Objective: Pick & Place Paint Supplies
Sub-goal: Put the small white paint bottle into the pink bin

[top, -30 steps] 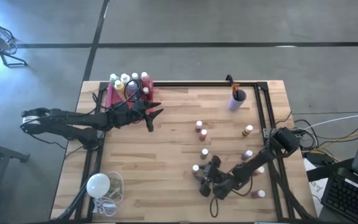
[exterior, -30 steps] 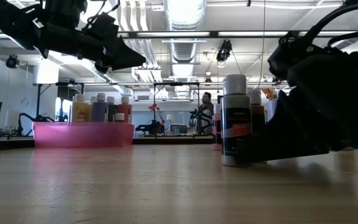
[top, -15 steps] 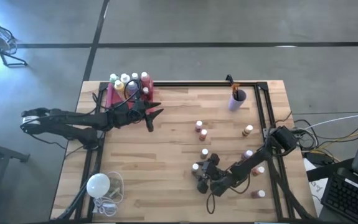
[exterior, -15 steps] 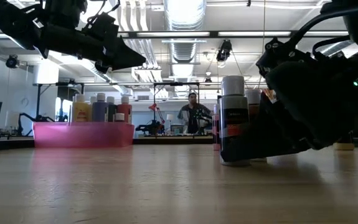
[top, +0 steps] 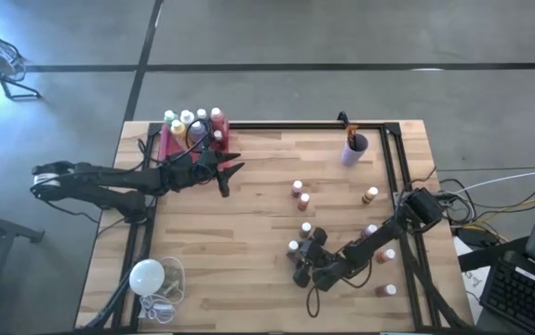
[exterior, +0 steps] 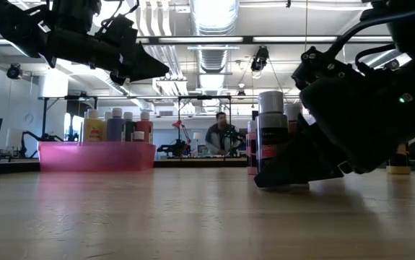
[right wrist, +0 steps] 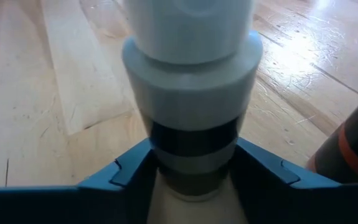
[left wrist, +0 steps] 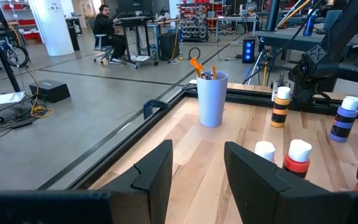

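Note:
A paint bottle [right wrist: 191,93] with a white cap and dark label stands upright on the wooden table [top: 248,242], right of centre near the front. My right gripper [top: 298,264] reaches it from the right and is shut on it; in the low view the gripper [exterior: 315,155] hides the bottle's [exterior: 271,137] right side. My left gripper [top: 233,172] hangs open and level above the table beside the pink tray [top: 167,147] of bottles, with nothing between its fingers [left wrist: 157,177]. My right gripper pinches the bottle's dark body [right wrist: 194,140], low down near the base, between its two fingers [right wrist: 129,174]. It comes slanting down from the table's right side. The bottle stands upright with its base on the table.
More small bottles [top: 301,194] [top: 371,195] [top: 385,290] stand scattered on the table's right half. A pale cup with brushes [top: 354,149] stands at the far right. A white bulb with a cord [top: 148,276] lies at the near left. A black frame rail [top: 393,186] borders the table.
My right gripper has shifted a little toward the table's left, up against the white-capped bottle, which stays upright on the table. My left arm has kept still.

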Tool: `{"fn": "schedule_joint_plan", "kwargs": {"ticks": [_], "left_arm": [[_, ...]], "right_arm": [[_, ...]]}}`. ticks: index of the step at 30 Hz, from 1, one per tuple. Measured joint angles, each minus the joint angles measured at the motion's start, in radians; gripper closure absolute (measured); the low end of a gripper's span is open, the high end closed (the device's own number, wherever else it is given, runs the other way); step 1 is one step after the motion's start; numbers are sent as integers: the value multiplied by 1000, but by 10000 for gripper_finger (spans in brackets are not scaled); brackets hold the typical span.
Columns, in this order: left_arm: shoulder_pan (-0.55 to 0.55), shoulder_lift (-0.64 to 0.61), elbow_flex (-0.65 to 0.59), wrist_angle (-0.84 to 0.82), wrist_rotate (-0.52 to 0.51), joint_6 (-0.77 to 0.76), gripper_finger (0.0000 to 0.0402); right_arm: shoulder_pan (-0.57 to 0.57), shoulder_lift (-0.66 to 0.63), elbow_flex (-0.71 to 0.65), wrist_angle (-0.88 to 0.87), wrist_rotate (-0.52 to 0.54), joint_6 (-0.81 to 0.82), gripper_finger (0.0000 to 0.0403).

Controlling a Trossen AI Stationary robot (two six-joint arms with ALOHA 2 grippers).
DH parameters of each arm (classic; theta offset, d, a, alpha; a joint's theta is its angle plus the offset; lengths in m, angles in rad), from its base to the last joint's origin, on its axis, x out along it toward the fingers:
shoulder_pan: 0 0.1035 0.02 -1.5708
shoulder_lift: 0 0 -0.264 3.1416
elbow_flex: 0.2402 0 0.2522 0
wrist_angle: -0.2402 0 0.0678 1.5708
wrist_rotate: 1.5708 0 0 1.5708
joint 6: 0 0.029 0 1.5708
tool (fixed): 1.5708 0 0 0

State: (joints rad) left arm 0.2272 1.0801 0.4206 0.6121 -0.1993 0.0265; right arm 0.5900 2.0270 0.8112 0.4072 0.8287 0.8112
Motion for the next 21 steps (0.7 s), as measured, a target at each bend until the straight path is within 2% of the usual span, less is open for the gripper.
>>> {"fn": "schedule_joint_plan", "kwargs": {"ticks": [6,11,17,21], "left_arm": [[0,0,0,0,0,0,250],[0,0,0,0,18,-26,250],[0,0,0,0,135,-31,250],[0,0,18,-44,243,-32,250]], "right_arm": [[1,-1,0,5,-16,-3,259],[1,-8,0,4,-40,-3,271],[1,-38,0,-3,-95,-41,263],[-8,-77,0,-9,-177,-78,266]]}}
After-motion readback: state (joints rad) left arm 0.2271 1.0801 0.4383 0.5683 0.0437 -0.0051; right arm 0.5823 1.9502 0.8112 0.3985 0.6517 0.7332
